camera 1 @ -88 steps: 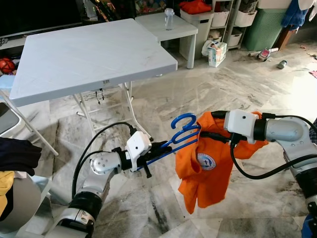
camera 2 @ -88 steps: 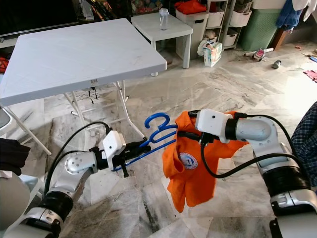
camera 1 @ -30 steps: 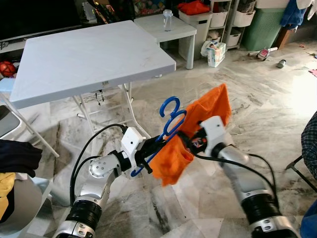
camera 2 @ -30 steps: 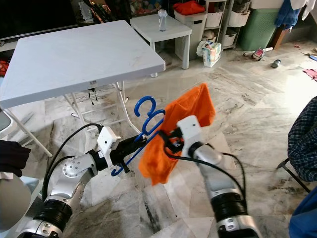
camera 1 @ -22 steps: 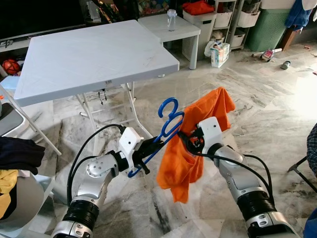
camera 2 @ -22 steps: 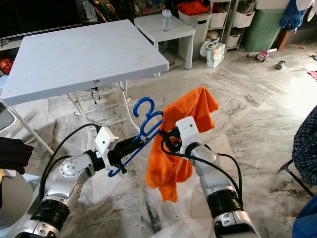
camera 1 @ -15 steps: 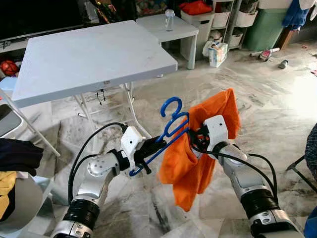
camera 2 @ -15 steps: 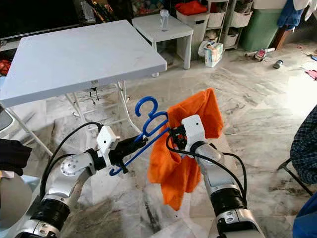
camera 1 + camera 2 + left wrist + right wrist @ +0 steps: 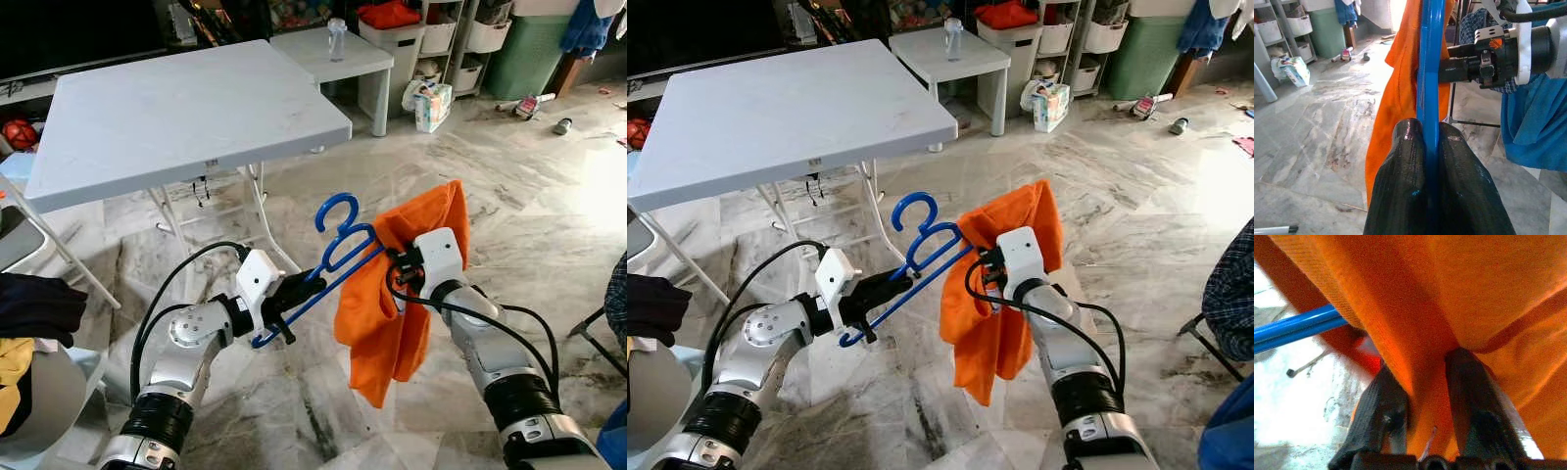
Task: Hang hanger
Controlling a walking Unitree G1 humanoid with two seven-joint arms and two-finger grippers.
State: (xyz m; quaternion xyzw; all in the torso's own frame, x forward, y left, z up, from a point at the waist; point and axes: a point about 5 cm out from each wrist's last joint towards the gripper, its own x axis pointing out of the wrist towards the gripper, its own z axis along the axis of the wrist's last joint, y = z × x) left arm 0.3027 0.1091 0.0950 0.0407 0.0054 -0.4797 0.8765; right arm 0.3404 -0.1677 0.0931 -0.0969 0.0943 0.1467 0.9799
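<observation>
Marble floor [image 9: 549,206] is spreading beneath both arms, a grey folding table [image 9: 176,108] standing behind. Left gripper [image 9: 1431,147] is clamping the blue hanger [image 9: 333,257] in mid-air; right gripper [image 9: 1425,396] is pinching the orange shirt [image 9: 392,294] beside it.

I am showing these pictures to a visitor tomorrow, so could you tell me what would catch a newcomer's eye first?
The bright orange shirt stands out at once, hanging in mid-air over the marble floor, pinched in the right claw. Beside it, the left claw grips a blue hanger, whose far end reaches into the shirt. Behind both stands a large grey folding table.
</observation>
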